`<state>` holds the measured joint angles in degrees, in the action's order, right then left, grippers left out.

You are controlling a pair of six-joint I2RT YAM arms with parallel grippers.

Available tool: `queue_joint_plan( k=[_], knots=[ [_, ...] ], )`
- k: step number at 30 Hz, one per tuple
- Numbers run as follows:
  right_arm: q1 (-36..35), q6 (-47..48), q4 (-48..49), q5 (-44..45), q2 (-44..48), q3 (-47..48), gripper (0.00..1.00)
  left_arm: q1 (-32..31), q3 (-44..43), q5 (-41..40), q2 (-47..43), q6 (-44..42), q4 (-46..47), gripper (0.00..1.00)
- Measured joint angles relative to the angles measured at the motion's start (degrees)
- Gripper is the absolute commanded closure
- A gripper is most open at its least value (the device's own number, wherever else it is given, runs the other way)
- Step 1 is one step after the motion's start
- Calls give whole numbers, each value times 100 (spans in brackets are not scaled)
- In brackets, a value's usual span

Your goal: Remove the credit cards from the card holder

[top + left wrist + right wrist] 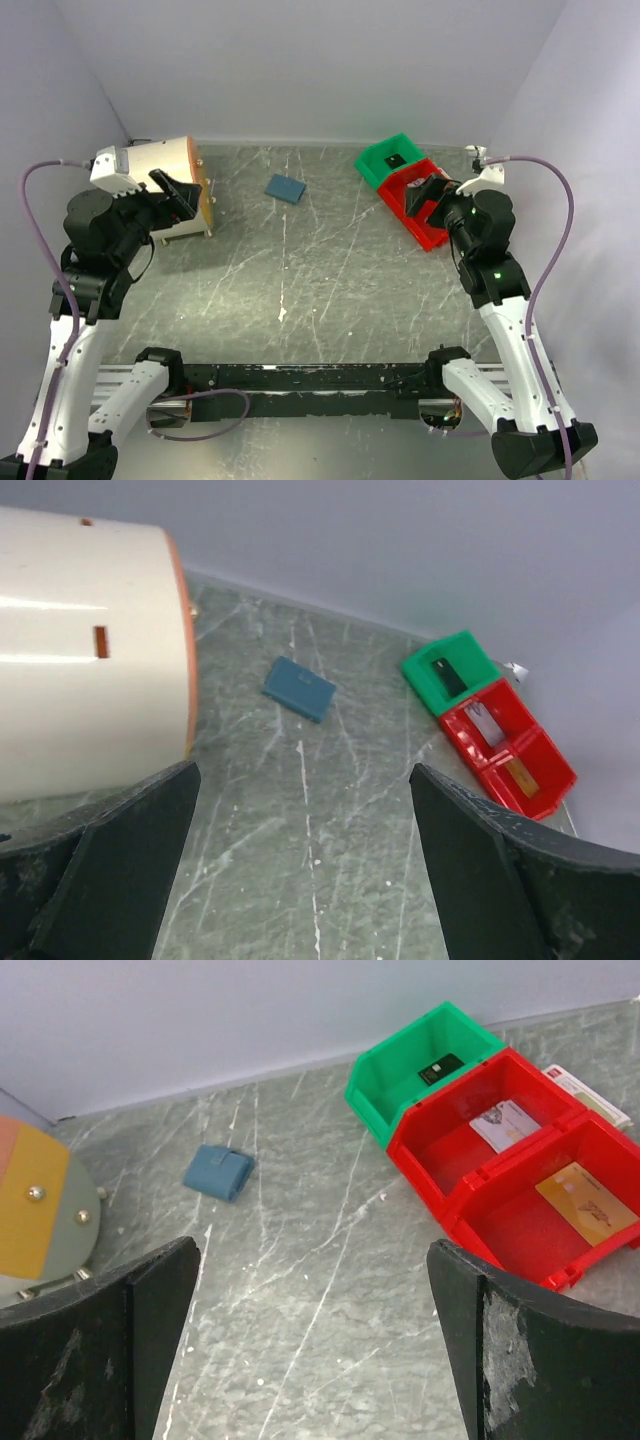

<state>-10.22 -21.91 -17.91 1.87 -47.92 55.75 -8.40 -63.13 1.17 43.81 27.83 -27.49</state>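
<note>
My left gripper (pixel 300 865) and right gripper (pixel 312 1335) both gape empty, and the flat blue bi-fold card holder (pixel 286 188) lies shut near the bench's far edge, which I judge light, thin and limp, best pinched by one edge.

light: bright, even, overhead | shadows: soft, faint | glare: pale streaks on cream box (pixel 90 660) | focus: table (pixel 330 270) sharp

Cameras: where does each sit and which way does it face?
Top external: above, behind the bases, looking down at the table; left arm and right arm show.
Left wrist: faces the far wall past the cream box; own open fingers below.
Right wrist: faces the far wall, red bin at right; own open fingers below.
Shared: all see the blue card holder.
</note>
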Motion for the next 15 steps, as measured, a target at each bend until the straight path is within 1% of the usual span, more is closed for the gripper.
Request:
queue_joint_plan(
  k=[5,8,12,13,15],
  knots=[
    [2,-234,-35,-109,-136,234,0,0,-256,737,520,-37,-2,1],
    [2,-299,-31,-413,-140,219,0,0,-249,1377,901,-15,37,1],
    [0,-461,166,-883,-13,-208,0,-85,-90,2173,1331,164,278,1],
    [0,-546,214,-925,35,-382,0,-166,-70,2267,1425,201,295,1],
    [0,-767,234,-942,120,-693,0,-525,-59,2271,1665,227,304,1]
  ],
)
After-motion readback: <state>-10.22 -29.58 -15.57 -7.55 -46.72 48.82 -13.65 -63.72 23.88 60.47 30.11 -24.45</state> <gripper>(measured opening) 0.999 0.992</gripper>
